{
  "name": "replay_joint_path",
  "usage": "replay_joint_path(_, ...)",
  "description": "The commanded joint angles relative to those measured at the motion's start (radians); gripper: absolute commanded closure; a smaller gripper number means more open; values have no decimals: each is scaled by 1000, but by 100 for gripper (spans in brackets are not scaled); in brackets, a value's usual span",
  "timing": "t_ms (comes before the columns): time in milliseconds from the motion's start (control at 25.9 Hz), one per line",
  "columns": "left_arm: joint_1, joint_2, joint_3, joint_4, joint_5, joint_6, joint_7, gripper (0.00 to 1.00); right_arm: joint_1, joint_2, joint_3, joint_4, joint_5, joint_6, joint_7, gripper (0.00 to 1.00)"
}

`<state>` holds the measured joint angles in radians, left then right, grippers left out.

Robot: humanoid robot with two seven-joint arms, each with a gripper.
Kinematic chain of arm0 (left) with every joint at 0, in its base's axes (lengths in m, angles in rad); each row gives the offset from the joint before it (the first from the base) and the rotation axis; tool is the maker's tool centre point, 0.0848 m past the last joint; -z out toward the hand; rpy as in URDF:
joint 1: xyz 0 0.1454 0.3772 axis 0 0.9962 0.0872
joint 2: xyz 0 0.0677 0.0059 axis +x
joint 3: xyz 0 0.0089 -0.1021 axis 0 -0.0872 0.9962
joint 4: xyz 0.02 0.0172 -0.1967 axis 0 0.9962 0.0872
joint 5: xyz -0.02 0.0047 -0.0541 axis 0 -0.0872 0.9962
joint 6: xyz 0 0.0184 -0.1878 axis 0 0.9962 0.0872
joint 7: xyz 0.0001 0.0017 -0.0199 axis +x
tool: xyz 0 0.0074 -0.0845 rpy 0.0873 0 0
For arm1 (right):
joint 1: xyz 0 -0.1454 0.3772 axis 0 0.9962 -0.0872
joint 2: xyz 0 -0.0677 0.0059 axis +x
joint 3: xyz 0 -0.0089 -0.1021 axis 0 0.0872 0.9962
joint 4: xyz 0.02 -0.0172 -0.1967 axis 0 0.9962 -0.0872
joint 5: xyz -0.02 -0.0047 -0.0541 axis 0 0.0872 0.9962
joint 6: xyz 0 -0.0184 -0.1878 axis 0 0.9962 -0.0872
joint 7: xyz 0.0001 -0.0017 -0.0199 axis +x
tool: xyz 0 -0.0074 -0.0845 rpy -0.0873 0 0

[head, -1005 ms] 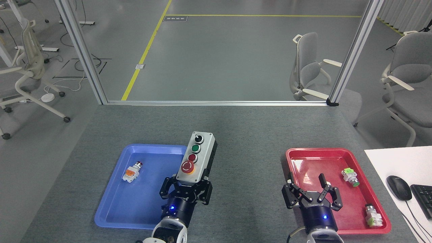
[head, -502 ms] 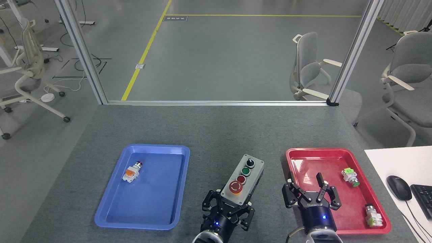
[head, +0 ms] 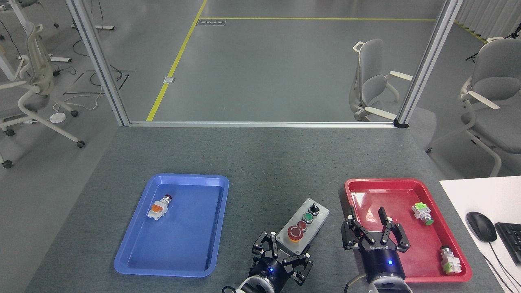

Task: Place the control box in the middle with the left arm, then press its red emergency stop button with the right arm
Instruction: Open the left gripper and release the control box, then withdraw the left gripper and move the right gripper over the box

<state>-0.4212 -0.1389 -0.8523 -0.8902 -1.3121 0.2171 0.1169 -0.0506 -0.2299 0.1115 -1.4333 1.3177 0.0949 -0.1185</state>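
The light-grey control box (head: pixel 308 221) is tilted, its long axis running up and to the right, low over the grey tabletop in the middle (head: pixel 276 175) between the two trays. Whether it touches the felt I cannot tell. Its red emergency stop button (head: pixel 296 232) is at the near end, facing up. My left gripper (head: pixel 287 250) is shut on that near end from below. Just right of the box, my right gripper (head: pixel 372 224) stands open and holds nothing, above the left part of the red tray (head: pixel 407 182).
The blue tray (head: pixel 130 260) at the left holds a loose white-and-orange push button (head: pixel 159 206). Two small green-tipped buttons (head: pixel 422 213) (head: pixel 449 260) lie in the red tray. A white desk with a mouse (head: pixel 481 226) and a keyboard (head: pixel 511 240) borders the right edge.
My left gripper carried the control box from the blue tray's right edge rightwards and nearer, into the middle, turning it clockwise. The right gripper shifted only slightly.
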Motion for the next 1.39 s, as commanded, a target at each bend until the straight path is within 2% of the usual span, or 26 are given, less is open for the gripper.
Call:
replay_joint_path(0,-5,1,-7,4,1,2,-3,68,0,0,1,1,0,-1,2,21)
replay_joint_path(39,-7,1,-7,4,2,4,-5,50,0,1,1,1,0,-1,2,22)
replay_joint_path(77,-7,1,-7,4,2,5,-5,41,0,1,1,1,0,-1,2,22)
replay_joint_path(271,-8,1,-7,1,5,5,-3,15,2,1,4,1,0,-7,3,29)
replay_joint_path(425,-8,1,-5,1,5,5,-3,13,5,6,10,1,0,-11,17,43)
replay_joint_path(502,-8,1,-5,-1,5,5,-3,13,5,12,16,1,0,-12,53,59)
replay_joint_path(580,-8,2,-2,-9,5,4,-3,9,5,12,17,1,0,-14,66,67)
replay_joint_path(657,-2,4,-2,-27,5,2,-3,4,6,14,20,-1,0,-26,66,82)
replay_joint_path(734,9,13,-1,-56,5,-4,-2,3,6,14,30,1,0,-53,68,93)
replay_joint_path(812,22,38,1,-95,7,-8,-2,2,6,20,43,1,2,-66,68,100)
replay_joint_path(966,62,173,1,-219,8,-25,1,2,6,29,66,1,6,-101,68,100)
replay_joint_path(1121,150,265,24,-348,8,-39,1,2,6,50,86,1,26,-129,73,100)
replay_joint_path(1237,231,351,101,-461,10,-48,7,1,3,69,117,1,48,-130,74,100)
replay_joint_path(1353,317,397,249,-558,10,-85,10,1,3,93,146,2,72,-136,74,100)
